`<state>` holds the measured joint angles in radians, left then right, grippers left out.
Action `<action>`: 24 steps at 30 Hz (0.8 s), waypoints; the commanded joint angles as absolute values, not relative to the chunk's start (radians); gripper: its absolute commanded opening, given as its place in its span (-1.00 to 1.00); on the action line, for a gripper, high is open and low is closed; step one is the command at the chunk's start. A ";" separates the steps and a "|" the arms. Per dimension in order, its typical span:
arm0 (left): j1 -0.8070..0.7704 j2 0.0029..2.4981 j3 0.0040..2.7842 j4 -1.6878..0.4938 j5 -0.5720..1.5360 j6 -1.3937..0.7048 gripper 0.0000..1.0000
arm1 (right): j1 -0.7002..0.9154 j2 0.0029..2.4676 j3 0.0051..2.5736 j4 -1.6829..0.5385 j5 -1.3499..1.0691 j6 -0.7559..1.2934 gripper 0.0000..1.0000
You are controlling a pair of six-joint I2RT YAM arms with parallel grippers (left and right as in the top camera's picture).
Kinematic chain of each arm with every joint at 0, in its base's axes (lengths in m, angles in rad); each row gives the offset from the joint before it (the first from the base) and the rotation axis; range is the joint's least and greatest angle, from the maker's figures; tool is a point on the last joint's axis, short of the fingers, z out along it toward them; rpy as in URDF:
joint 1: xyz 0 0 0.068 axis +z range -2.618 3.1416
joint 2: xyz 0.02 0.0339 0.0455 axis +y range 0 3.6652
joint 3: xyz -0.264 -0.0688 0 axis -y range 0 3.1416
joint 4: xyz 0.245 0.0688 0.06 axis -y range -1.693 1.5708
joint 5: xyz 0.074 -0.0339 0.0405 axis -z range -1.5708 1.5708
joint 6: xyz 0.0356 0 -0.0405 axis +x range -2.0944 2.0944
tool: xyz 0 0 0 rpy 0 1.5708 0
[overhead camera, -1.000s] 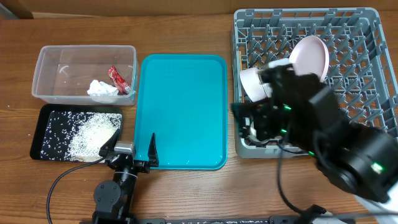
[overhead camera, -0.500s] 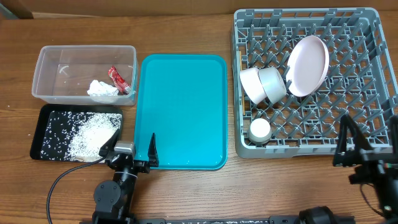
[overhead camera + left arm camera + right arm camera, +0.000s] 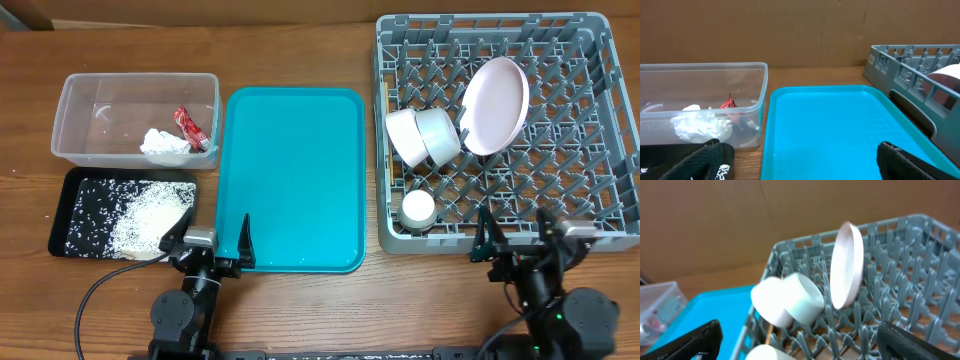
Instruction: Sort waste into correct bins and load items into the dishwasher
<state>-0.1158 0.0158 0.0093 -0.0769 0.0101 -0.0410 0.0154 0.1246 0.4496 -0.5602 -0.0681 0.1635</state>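
Bright, even light, soft shadows; right wrist view slightly blurred.

Teal tray (image 3: 292,180), grey rack (image 3: 500,21), pale pink plate (image 3: 495,92)

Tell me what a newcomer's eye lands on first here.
The bright teal tray lying mid-table stands out first. Right of it, the grey dish rack holds a plate on edge, two bowls and a cup. On the left, a clear tub holds a red wrapper and tissue wad, with rice heaped in the black tray beside it.
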 commanded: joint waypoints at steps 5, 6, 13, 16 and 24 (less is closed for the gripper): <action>-0.111 0.013 0.005 -0.077 -0.003 -0.022 1.00 | -0.029 0.003 0.192 -0.343 -0.140 0.160 1.00; -0.111 0.013 0.005 -0.077 -0.003 -0.022 1.00 | -0.029 0.003 0.165 -0.299 -0.140 0.160 1.00; -0.111 0.013 0.005 -0.077 -0.003 -0.022 1.00 | -0.028 0.003 0.007 -0.065 -0.131 0.160 1.00; -0.111 0.013 0.005 -0.077 -0.003 -0.022 1.00 | -0.028 0.003 0.008 -0.068 -0.133 0.160 1.00; -0.111 0.013 0.005 -0.077 -0.003 -0.022 1.00 | -0.028 0.003 0.008 -0.068 -0.133 0.160 1.00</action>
